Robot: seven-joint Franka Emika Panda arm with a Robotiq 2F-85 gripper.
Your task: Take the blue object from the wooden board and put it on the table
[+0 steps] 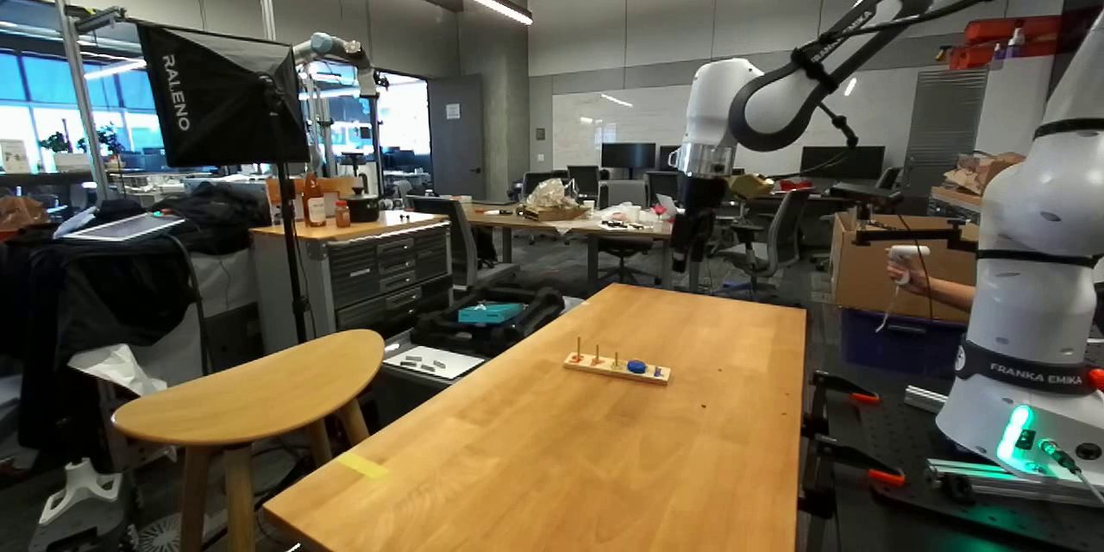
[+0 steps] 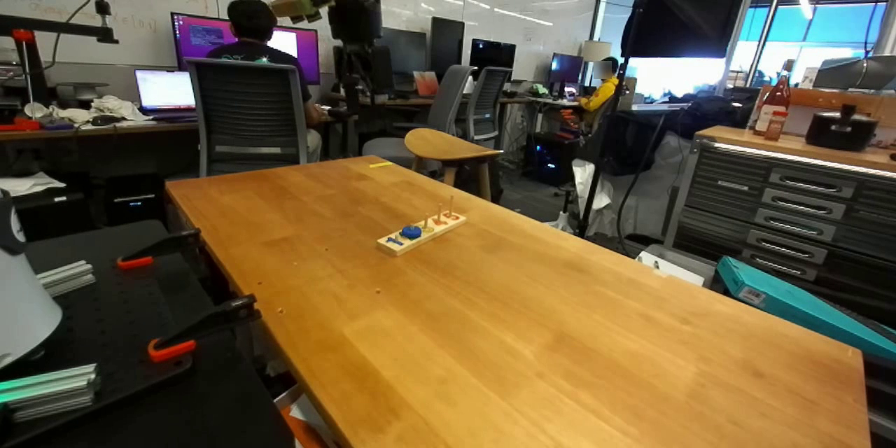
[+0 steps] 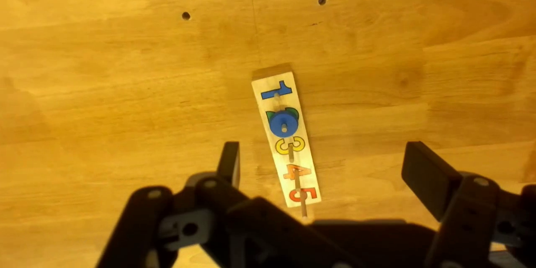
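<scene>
The blue object is a round disc (image 1: 636, 366) threaded on a peg of the wooden board (image 1: 608, 370). It also shows in an exterior view (image 2: 411, 232). In the wrist view the disc (image 3: 276, 123) partly covers the green number 2. The board (image 3: 281, 160) has upright pegs beside numbers 1 to 5, and the other pegs are bare. The board lies on the wooden table (image 1: 517, 448). My gripper (image 3: 321, 150) is open and empty, well above the table. The board lies below, between the fingers in the wrist view and nearer the left finger. The gripper (image 1: 687, 254) hangs pointing down.
Black clamps with orange tips (image 1: 862, 457) hold the table's edge beside the robot base. A wooden stool (image 1: 259, 388) stands by the table's other long side. A black case (image 1: 431, 332) with a teal box (image 1: 490, 313) is also beside it. A hand (image 1: 918, 280) holds a white controller.
</scene>
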